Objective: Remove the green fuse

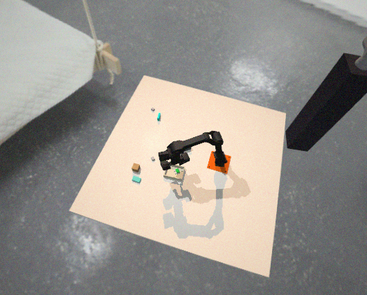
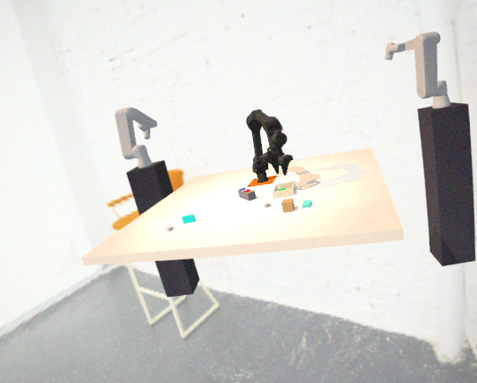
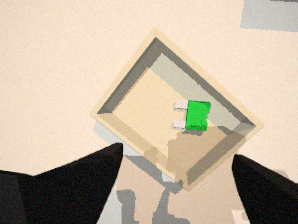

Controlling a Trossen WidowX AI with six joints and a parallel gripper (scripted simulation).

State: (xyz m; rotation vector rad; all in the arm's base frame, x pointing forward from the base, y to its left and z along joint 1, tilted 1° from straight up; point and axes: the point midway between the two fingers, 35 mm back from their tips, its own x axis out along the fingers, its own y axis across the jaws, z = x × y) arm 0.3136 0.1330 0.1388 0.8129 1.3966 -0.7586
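Note:
The green fuse (image 1: 177, 170) (image 2: 282, 190) (image 3: 197, 116) lies flat inside the tray, its two pale prongs pointing left in the wrist view. The beige tray (image 2: 283, 194) (image 3: 210, 80) has low walls, and the fuse touches nothing but the tray, as far as I can see. My gripper (image 2: 281, 173) (image 3: 176, 155) is open and empty above the tray, its fingertips wide apart. The dark fuse block (image 2: 246, 196) stands beside the tray with other coloured fuses in it. In the top view the arm hides most of the block.
A brown cube (image 1: 136, 167) (image 2: 288, 205) and a teal block (image 1: 136, 179) (image 2: 307, 204) stand beyond the tray. A small grey cube (image 1: 153, 158) (image 2: 266, 205) is nearer. Another teal block (image 1: 158, 116) (image 2: 188, 218) and small cube (image 1: 152, 109) (image 2: 170, 228) lie farther away.

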